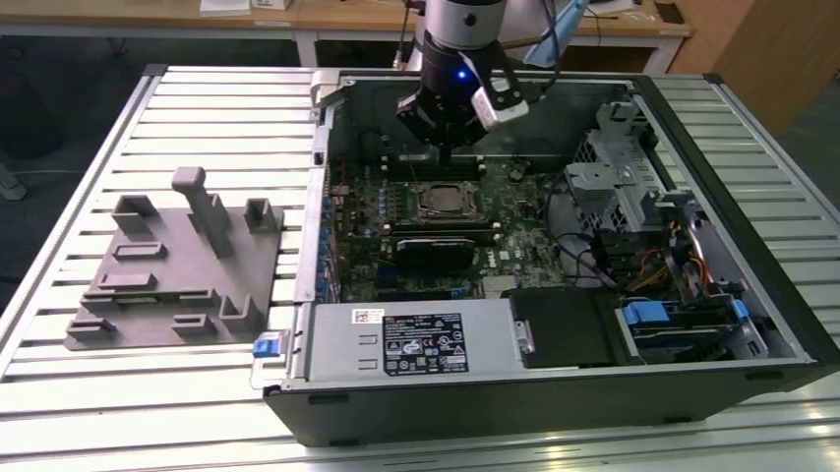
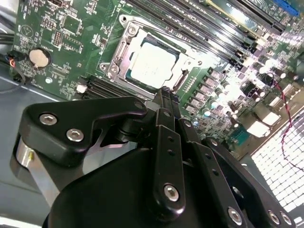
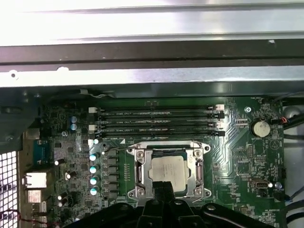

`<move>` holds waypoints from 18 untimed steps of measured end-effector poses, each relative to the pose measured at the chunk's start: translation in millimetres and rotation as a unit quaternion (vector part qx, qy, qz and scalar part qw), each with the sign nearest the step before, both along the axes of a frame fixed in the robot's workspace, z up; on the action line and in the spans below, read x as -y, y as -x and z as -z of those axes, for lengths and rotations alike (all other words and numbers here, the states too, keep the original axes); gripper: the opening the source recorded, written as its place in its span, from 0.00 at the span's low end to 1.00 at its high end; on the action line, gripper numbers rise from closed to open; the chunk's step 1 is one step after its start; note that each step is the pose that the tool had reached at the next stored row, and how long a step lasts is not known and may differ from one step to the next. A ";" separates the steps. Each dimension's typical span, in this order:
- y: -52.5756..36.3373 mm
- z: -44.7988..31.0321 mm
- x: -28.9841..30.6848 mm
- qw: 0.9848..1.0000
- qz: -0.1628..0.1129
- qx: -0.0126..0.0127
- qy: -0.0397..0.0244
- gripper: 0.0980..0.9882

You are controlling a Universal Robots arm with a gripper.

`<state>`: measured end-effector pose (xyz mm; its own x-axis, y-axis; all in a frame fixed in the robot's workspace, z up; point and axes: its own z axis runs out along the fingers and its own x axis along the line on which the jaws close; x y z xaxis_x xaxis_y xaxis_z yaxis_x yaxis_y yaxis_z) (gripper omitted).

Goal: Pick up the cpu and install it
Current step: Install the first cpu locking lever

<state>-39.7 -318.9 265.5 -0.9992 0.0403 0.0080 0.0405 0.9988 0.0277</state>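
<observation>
Flat silvery square cpu (image 3: 167,173) sits in its metal-framed socket (image 3: 136,172).

No wording is coming through clearly enough to read anywhere. A white label (image 1: 423,341) is sitting on the silver box (image 1: 407,339) at about 6 o'clock in the exterior view, carrying dark blocks and lines of print too small to make out. In the first wrist view, faint white markings are running along the memory slots (image 3: 159,121), equally illegible.
</observation>
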 end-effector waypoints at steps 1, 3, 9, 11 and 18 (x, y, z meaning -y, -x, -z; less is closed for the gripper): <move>0.0 0.1 0.0 1.000 -0.005 0.000 0.000 0.01; 0.0 0.3 0.0 1.000 -0.015 0.000 0.000 0.01; 0.4 1.0 0.0 0.999 -0.046 0.001 0.000 0.01; 2.3 1.3 0.0 0.999 -0.046 0.002 0.000 0.01; 12.5 2.2 0.0 0.999 -0.046 0.002 -0.001 0.01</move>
